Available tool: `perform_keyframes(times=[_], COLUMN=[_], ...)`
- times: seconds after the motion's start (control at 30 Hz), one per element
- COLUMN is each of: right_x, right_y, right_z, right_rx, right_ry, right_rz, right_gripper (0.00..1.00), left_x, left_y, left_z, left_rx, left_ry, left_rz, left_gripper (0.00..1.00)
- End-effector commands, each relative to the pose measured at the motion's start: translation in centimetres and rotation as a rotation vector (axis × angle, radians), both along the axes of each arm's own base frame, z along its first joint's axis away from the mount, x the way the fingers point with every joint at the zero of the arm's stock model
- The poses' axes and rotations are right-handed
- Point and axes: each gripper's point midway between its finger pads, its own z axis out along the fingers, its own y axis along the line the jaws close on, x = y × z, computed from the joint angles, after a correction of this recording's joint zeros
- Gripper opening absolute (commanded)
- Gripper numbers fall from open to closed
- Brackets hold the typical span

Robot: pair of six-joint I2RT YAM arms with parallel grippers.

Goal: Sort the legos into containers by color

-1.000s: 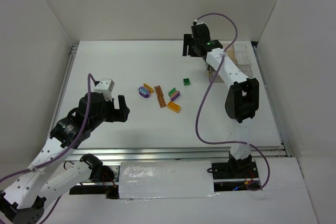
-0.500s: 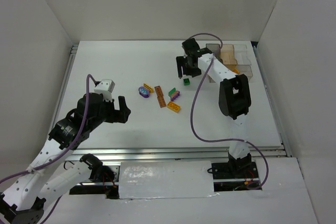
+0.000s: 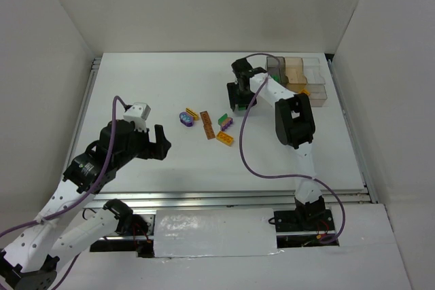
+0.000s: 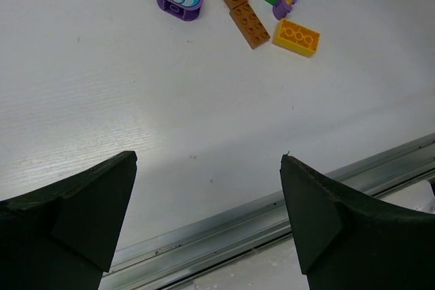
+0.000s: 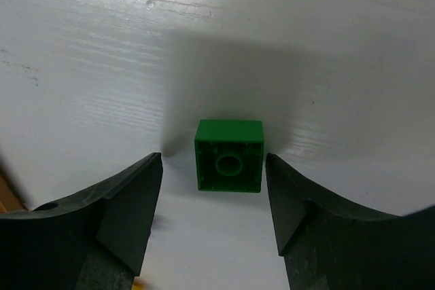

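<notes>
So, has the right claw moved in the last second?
Yes. The right claw has come away from the tray, leftward and toward the table's near edge, and now straddles the green brick.

White table point(image 3: 136, 79) bears scattered legos point(image 3: 225, 138) and, seemingly, a tray point(image 3: 325, 86).

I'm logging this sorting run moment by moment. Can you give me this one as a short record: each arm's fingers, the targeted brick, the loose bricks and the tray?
left gripper: fingers wide open, empty, above bare table short of the loose bricks
right gripper: fingers open, lowered on either side of the green brick, not closed on it
green brick: on the table, apart from the others
loose bricks: purple, yellow, brown and green, clustered mid-table
tray: far right of the table
</notes>
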Motion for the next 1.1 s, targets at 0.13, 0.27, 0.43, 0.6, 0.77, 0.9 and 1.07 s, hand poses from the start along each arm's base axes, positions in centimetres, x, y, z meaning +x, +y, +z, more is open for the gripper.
perform_keyframes(times=[0.13,0.27,0.43,0.6,0.77,0.9,1.07], right_x=[0.9,1.3,1.7,2.4,5.0,7.7,11.0], right_y=[0.3,-0.3,-0.5,-0.3,-2.7,-6.7,-11.1], right_z=[0.5,0.5,1.8,5.5,13.9,17.0,17.4], right_rx=[0.005,-0.02,-0.025,0.013,0.103,0.091,0.031], right_ry=[-0.006,-0.022,-0.065,-0.149,-0.356,-0.448,-0.483], right_rz=[0.017,-0.001,-0.006,-0.012,-0.109,-0.223,-0.21], right_gripper=[0.62,0.53,0.33,0.21,0.21,0.22,0.23], left_x=[0.3,0.3,0.3,0.3,0.4,0.3,0.3], left_y=[-0.8,-0.9,-0.9,-0.8,-0.8,-0.8,-0.8], left_z=[1.2,1.2,1.1,1.1,1.1,1.0,1.0], left_rx=[-0.019,-0.018,-0.017,-0.018,-0.016,-0.015,-0.016], left_ry=[-0.048,-0.049,-0.046,-0.045,-0.042,-0.042,-0.044], left_rz=[-0.041,-0.046,-0.046,-0.042,-0.04,-0.037,-0.037], left_gripper=[1.0,0.99,1.0,1.0,1.0,1.0,1.0])
